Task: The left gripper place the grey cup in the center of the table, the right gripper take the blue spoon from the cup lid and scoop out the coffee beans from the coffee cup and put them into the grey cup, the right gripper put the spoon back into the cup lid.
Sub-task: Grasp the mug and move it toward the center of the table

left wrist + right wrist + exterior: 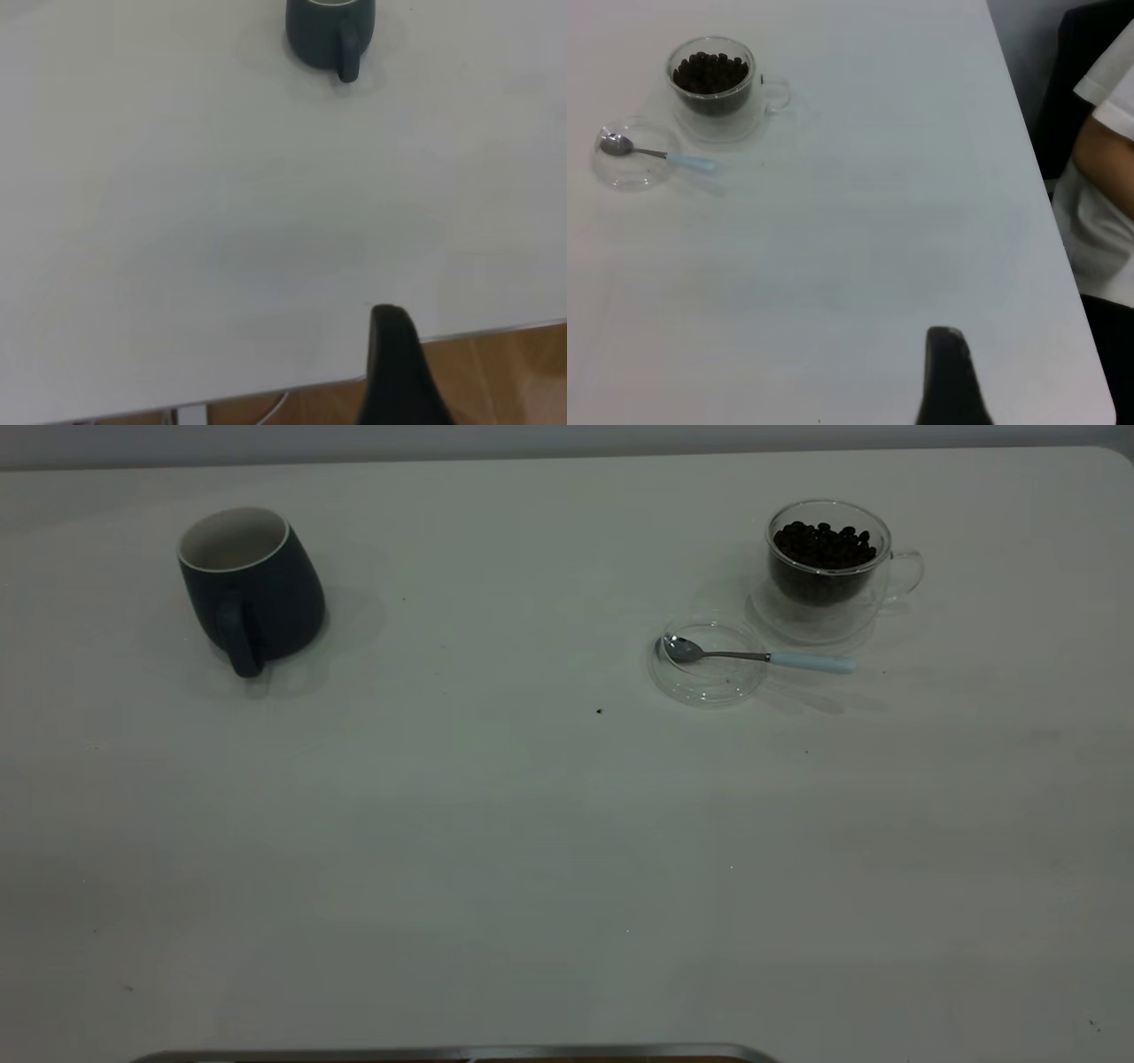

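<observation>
Right gripper (pixel 950 381): 1 finger visible, grip unreadable, touching nothing. Blue spoon (pixel 757 657) flat across cup lid (pixel 709 660), handle toward right arm's side.

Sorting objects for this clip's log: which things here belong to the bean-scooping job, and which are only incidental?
Job:
grey cup, far left of the table
coffee cup holding coffee beans
cup lid
blue spoon, bowl resting in the lid

Incidental:
dark speck on the table
person's arm beyond the table edge
</observation>
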### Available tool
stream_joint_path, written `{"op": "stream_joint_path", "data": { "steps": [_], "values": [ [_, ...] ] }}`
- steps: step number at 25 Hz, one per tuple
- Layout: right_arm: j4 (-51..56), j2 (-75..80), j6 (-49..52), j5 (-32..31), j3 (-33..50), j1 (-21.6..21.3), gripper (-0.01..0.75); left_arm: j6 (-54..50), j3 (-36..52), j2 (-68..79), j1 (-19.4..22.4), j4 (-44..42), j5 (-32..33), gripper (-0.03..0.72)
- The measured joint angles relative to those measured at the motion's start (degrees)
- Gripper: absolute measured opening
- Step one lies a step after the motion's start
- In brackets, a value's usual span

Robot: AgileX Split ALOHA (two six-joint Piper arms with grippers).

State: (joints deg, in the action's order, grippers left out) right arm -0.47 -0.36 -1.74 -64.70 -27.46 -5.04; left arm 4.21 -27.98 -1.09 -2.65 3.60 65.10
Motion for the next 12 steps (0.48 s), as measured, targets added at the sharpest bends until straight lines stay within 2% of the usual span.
{"op": "stream_joint_path", "data": {
  "steps": [5, 12],
  "values": [
    [0.00, 0.00, 0.00, 0.00, 0.00, 0.00, 0.517, -3.16, -1.89, 3.20, -0.20, -0.72, -1.69, 0.530],
    [0.00, 0.00, 0.00, 0.00, 0.00, 0.00, 0.489, -0.99, -11.42, 27.42, -1.31, -4.03, -9.16, 0.530]
  ]
}}
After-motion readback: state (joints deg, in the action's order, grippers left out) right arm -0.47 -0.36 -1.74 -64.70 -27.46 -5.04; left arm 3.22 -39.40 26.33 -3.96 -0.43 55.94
